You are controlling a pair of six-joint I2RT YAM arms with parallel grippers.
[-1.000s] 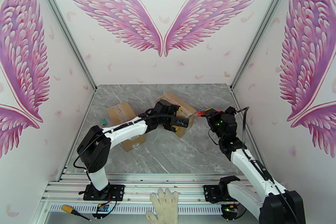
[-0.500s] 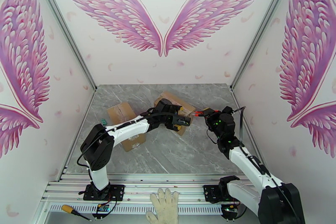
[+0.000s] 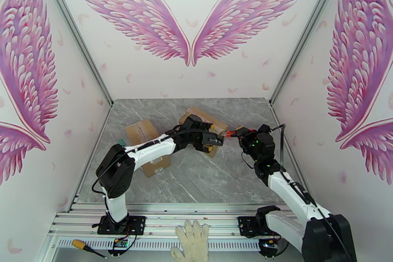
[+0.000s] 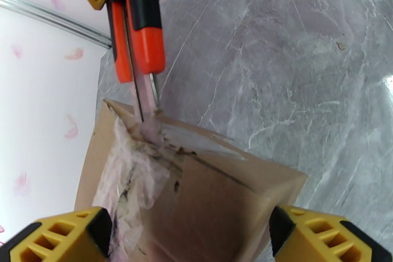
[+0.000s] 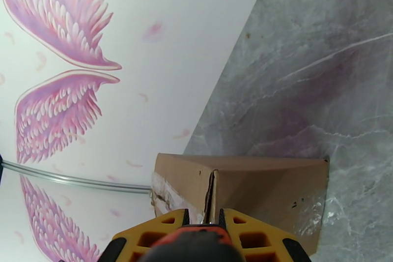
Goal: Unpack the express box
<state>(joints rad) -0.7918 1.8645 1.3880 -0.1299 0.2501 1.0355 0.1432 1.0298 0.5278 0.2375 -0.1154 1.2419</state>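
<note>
The express box (image 3: 197, 112), brown cardboard with torn clear tape, lies at the table's back middle. My left gripper (image 3: 212, 141) stands open over its near end, with a yellow finger on each side of the box (image 4: 216, 194). Whether the pads press the cardboard I cannot tell. My right gripper (image 3: 244, 134) is shut on an orange and black box cutter (image 3: 231, 133). The cutter (image 4: 142, 37) has its blade (image 4: 146, 103) tip at the taped seam on the box's corner. In the right wrist view the blade (image 5: 212, 199) meets the box (image 5: 265, 184) at its edge.
A second cardboard box (image 3: 141, 132) lies to the left, partly under my left arm. A small green item (image 3: 121, 143) sits beside it near the left wall. A white glove (image 3: 192, 241) and a screwdriver (image 3: 83, 247) rest on the front rail.
My right gripper has carried the cutter a little to the left, onto the box. The left gripper has narrowed slightly and shifted a touch toward the back.
</note>
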